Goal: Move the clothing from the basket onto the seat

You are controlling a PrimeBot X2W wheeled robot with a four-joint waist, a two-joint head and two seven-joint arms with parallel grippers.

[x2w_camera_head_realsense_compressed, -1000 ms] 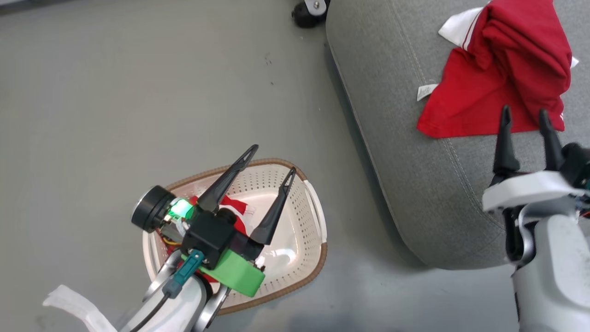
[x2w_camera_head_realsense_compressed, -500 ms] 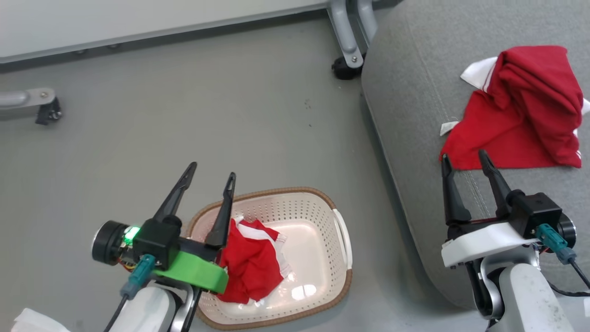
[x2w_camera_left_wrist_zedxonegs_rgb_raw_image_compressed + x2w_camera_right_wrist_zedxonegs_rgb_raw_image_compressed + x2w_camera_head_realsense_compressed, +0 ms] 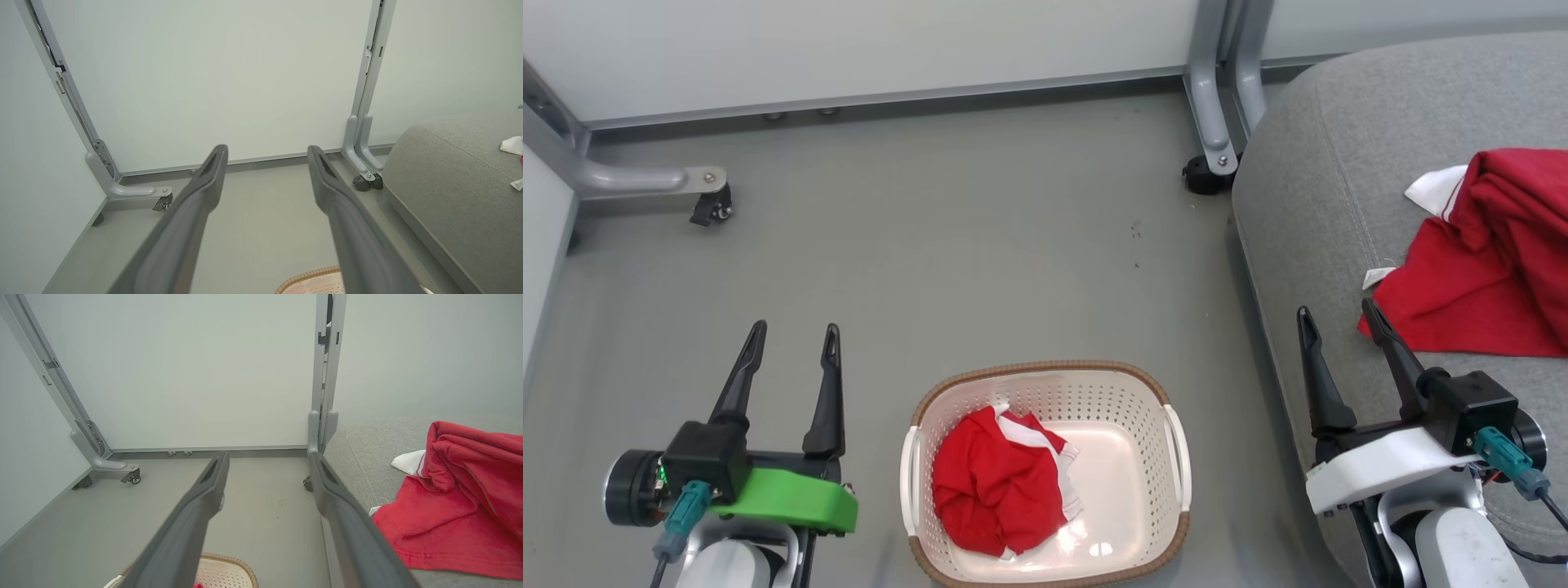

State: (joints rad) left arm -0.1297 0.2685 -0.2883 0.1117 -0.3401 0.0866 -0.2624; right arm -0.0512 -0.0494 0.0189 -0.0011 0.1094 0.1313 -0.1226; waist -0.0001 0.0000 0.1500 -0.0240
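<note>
Grey floor [image 3: 980, 269] runs up to pale wall panels [image 3: 890, 49] at 12 o'clock in our head view. At 6 o'clock sits the basket [image 3: 1029, 369], with one red garment [image 3: 992, 490] bunched in its 9 o'clock half. We see a second red garment [image 3: 1486, 278] lying on the seat [image 3: 1323, 204] at 3 o'clock. Our left gripper [image 3: 796, 327] at 8 o'clock and right gripper [image 3: 1335, 307] at 4 o'clock both have fingers spread wide, holding nothing, clear of both garments.

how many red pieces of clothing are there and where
2. One red garment lies crumpled in the left half of the basket; the other garment lies on the seat, cut off by the head view's right edge. Anything beneath them would be hidden.
</note>
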